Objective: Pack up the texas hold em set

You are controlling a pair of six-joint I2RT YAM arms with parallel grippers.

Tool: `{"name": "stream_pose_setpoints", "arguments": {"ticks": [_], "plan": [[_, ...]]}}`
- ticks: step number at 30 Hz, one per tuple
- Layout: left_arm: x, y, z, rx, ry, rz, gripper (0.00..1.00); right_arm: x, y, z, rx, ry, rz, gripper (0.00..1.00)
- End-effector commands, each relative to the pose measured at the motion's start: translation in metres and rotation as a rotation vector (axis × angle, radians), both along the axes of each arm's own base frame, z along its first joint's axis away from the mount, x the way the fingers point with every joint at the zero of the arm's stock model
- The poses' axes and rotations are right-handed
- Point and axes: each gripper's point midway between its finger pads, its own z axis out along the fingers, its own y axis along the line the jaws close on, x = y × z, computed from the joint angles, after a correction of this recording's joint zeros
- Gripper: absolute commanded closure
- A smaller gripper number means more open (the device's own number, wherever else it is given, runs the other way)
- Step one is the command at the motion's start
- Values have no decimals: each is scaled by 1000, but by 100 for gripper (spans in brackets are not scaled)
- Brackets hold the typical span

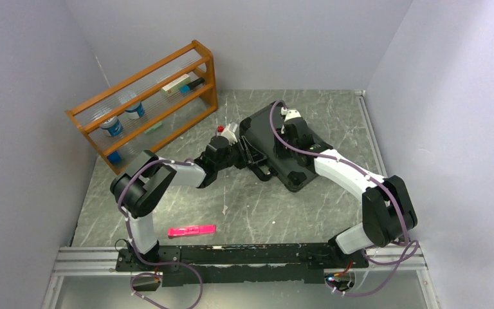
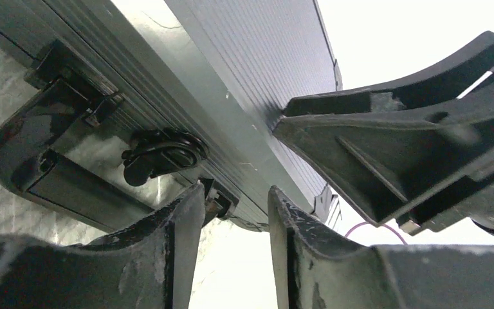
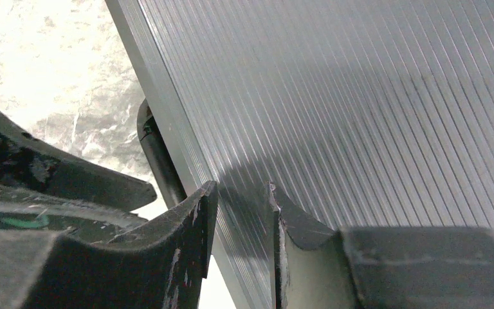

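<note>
The black case [image 1: 298,172] lies closed on the table's middle; chips, cards, buttons and discs are hidden. My left gripper [image 1: 238,144] is open and empty at the case's left side, where the left wrist view [image 2: 235,193] shows the black handle [image 2: 19,151] and a latch [image 2: 164,154] just beyond its fingertips. My right gripper [image 1: 288,126] is over the case's top. In the right wrist view it [image 3: 241,190] is open, with its tips close against the ribbed lid [image 3: 360,96] near the edge. The handle [image 3: 157,154] shows beside it.
A wooden rack [image 1: 148,103] with cups and small items stands at the back left. A pink marker [image 1: 192,230] lies near the front rail, with a small white item [image 1: 224,209] behind it. The two grippers are close together at the case's left edge.
</note>
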Motion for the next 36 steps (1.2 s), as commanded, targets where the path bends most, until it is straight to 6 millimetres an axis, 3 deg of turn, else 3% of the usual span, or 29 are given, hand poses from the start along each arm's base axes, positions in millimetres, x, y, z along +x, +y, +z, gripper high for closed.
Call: {"name": "stream_pose_setpoints", "arguments": {"ticks": [1, 3, 7, 14, 21, 30, 36], "plan": [[-3, 9, 11, 41, -64, 16, 52, -68, -35, -73, -135, 330, -20, 63], [-3, 9, 10, 50, -68, 15, 53, -68, -36, -73, -132, 333, -24, 63], [2, 10, -1, 99, -48, 27, 65, -67, -36, -73, -122, 334, -30, 63], [12, -1, -20, 189, -23, 17, 79, -63, -39, -69, -113, 324, -49, 63], [24, -5, -46, 329, 10, 46, 94, -57, -39, -64, -98, 312, -59, 64], [21, 0, -60, 411, 23, 54, 95, -53, -40, -63, -97, 310, -66, 64], [20, 0, -43, 392, -22, 42, 94, -53, -40, -64, -97, 312, -66, 64]]}}
